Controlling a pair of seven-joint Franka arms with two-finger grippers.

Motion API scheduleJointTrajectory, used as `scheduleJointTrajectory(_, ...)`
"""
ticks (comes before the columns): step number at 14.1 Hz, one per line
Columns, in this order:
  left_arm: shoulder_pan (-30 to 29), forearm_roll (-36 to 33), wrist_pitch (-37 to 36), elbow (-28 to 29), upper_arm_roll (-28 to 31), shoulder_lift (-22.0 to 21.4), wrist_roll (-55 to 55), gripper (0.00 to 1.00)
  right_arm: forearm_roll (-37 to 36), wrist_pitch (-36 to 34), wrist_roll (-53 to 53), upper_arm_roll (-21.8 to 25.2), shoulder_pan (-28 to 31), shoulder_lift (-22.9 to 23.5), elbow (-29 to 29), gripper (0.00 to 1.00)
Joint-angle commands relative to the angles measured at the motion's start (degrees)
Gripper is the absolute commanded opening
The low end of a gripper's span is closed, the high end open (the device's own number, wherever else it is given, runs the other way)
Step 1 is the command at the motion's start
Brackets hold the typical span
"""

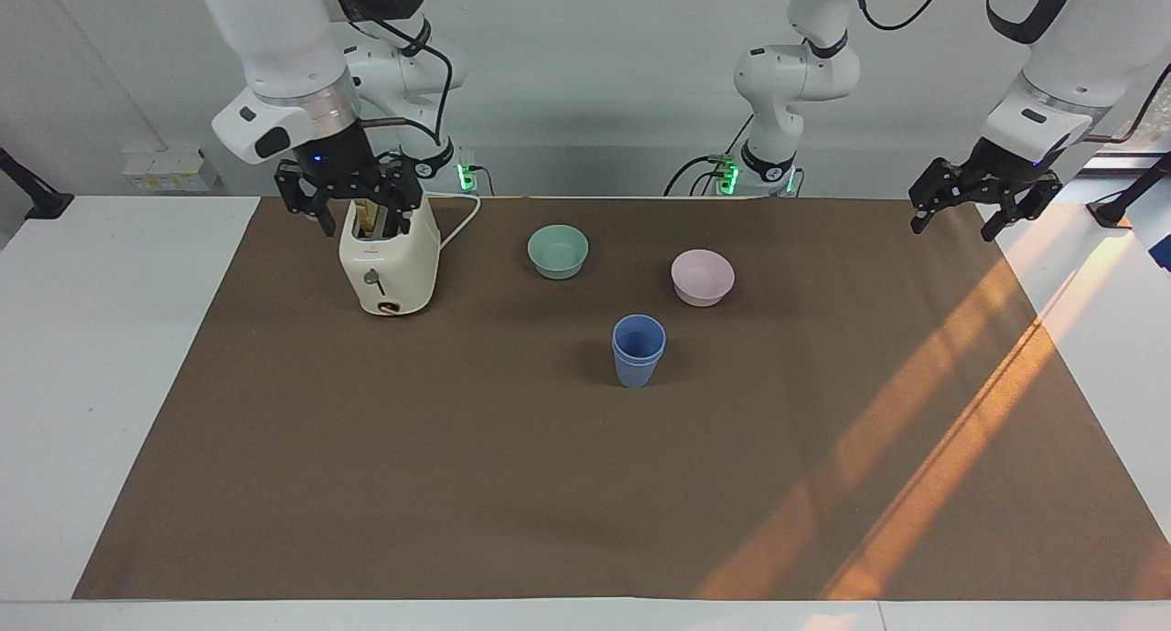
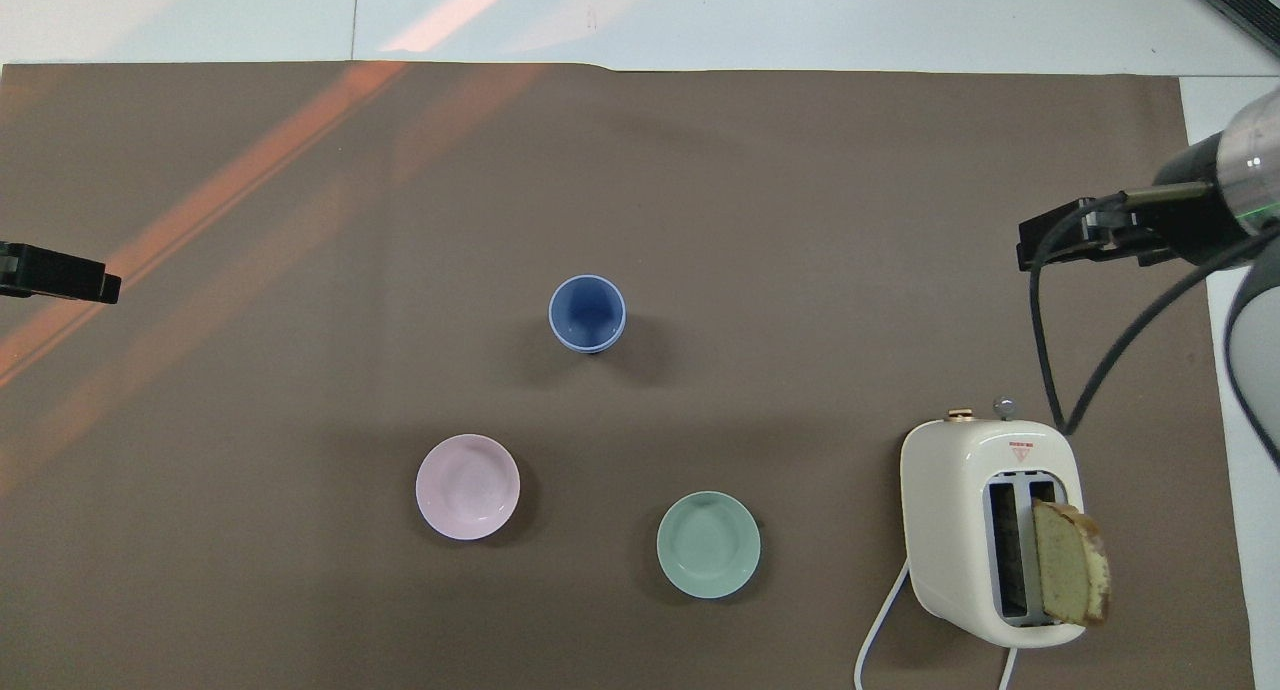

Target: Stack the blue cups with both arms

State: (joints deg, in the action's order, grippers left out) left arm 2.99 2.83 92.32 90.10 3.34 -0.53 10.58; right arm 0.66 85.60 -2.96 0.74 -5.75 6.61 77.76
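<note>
The two blue cups (image 1: 638, 350) stand nested one in the other as a single upright stack on the brown mat, near its middle; the stack also shows in the overhead view (image 2: 587, 313). No gripper touches them. My right gripper (image 1: 350, 212) is open and empty, up in the air in front of the toaster at the right arm's end; it also shows in the overhead view (image 2: 1075, 242). My left gripper (image 1: 983, 212) is open and empty, waiting in the air over the mat's edge at the left arm's end; it also shows in the overhead view (image 2: 60, 275).
A cream toaster (image 1: 389, 265) with a bread slice (image 2: 1070, 575) in one slot stands at the right arm's end. A mint-green bowl (image 1: 558, 251) and a pale pink bowl (image 1: 702, 276) sit nearer to the robots than the cups.
</note>
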Motion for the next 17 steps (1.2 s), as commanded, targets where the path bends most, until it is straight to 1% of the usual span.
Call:
scheduleJointTrajectory(1, -0.27, -0.72, -1.44, -0.80, -0.26, -0.26, -0.12, 1.00, -0.22, 0.00, 3.92, -0.74, 2.14, -3.61, 5.63, 1.00)
scheduleJointTrajectory(2, -0.27, -0.72, -1.44, -0.80, -0.26, -0.18, -0.12, 1.00, 0.04, 0.18, 4.02, -0.65, 2.41, -5.54, 8.70, 1.00)
scheduleJointTrajectory(3, -0.27, -0.72, -1.44, -0.72, -0.26, -0.18, -0.12, 1.00, 0.13, 0.44, 4.02, -0.74, 2.67, -6.34, 10.12, 1.00)
scheduleJointTrajectory(6, -0.27, -0.72, -1.62, -0.72, -0.26, -0.26, -0.12, 1.00, 0.13, 2.99, 3.40, -0.74, 2.67, -6.00, 9.87, 1.00)
scheduleJointTrajectory(17, -0.27, -0.72, -2.14, -0.71, -0.26, -0.26, -0.03, 1.00, 0.22, 3.35, 3.32, -0.92, 2.50, -5.73, 9.43, 1.00)
